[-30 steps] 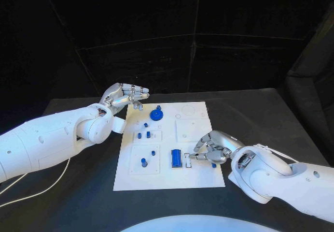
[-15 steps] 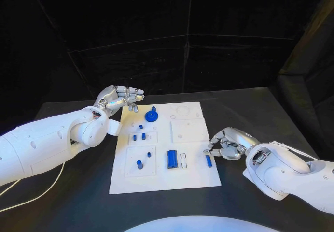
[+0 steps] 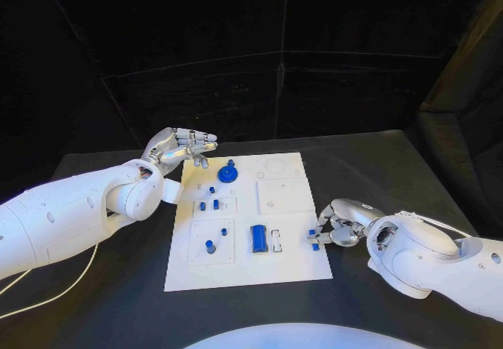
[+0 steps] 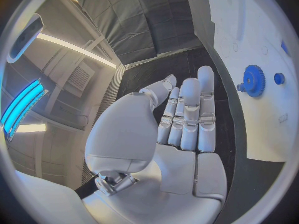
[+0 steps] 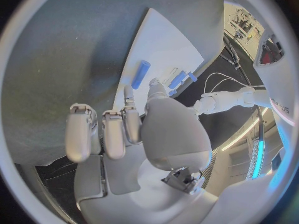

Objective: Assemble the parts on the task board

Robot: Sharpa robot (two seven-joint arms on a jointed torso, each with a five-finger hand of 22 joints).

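**Right hand back at the loose peg**

Found the right hand (image 3: 336,230) at the lower right of the head view, low on the right edge of the task board (image 3: 246,273). Noted it nearer that edge than half a second before, when it sat drawn off to the right, and further right than a second before, when it reached over the board's middle. Read this as a fresh approach to a part not yet seated, probably a re-grasp.

Saw its fingers (image 5: 127,97) parted and gripping nothing in the right wrist view, tips just beside the blue peg (image 3: 313,241). Could not tell whether they touched it. Found the peg short, round and lying flat on the white surface, not standing in any hole.

Further left, saw a blue block (image 3: 258,238) lying flat in its slot, with a small blue pin (image 3: 210,246) beyond it at centre left. Higher up, spotted two short blue studs (image 3: 208,206) side by side, then a blue gear (image 3: 229,174) near the board's top.

Farthest off, at upper left, found the left hand (image 3: 180,147) raised above the black table (image 3: 419,167), fingers straight and empty, placed much as before.
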